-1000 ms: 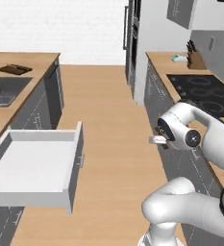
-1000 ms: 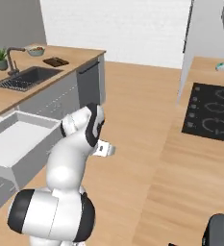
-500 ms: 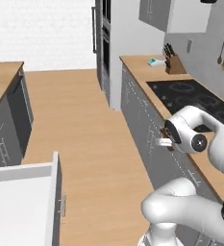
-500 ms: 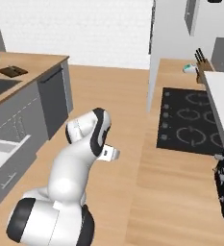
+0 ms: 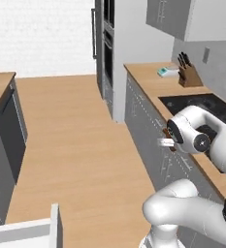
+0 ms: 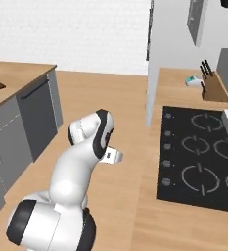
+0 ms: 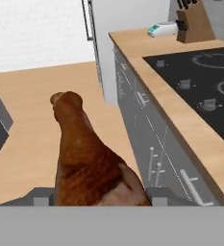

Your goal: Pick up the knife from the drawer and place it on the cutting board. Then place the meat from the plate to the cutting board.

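In hand (image 7: 101,199): meat (image 7: 87,158), floor (image 7: 31,120) beyond.

The arm (image 6: 79,162) was glossy white with rounded, bulbous segments, black bands at its joints, and a grey disc cap.

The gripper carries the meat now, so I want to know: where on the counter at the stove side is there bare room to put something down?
Bare wood lies between the cooktop and the knife block, and along the counter's front edge. The back corner is crowded by the knife block and a small white-green object. The gripper holds the meat.
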Controlling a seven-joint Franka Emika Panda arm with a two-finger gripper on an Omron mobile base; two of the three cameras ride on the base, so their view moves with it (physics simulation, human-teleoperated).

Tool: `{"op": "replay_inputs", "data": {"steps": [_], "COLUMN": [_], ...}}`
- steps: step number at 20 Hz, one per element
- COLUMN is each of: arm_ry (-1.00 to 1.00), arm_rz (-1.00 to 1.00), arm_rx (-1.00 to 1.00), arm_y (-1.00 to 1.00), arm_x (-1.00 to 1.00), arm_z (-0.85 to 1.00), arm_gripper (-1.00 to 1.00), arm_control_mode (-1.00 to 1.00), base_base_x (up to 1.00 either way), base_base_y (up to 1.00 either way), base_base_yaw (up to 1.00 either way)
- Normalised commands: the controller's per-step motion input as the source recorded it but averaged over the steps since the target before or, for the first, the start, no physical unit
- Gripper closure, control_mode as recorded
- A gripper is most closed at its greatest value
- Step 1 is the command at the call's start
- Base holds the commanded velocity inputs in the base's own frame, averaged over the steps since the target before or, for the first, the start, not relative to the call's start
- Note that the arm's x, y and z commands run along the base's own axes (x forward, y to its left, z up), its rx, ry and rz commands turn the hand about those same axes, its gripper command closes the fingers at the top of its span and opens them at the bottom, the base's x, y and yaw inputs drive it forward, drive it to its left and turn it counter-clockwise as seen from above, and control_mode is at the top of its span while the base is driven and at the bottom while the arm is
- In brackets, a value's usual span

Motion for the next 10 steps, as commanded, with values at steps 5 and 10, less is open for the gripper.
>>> {"op": "replay_inputs", "data": {"steps": [5, 10], "arm_ry": [0.0, 0.0], "arm_rz": [0.0, 0.0], "arm_rx": [0.0, 0.0], "arm_y": [0.0, 0.0], "arm_x": [0.0, 0.0], "arm_z": [0.0, 0.0], "arm_gripper": [1.0, 1.0], "arm_control_mode": [1.0, 1.0], "base_base_x": [1.0, 1.0], "base_base_y": [0.41, 0.31], "base_base_yaw": [0.0, 0.11]}}
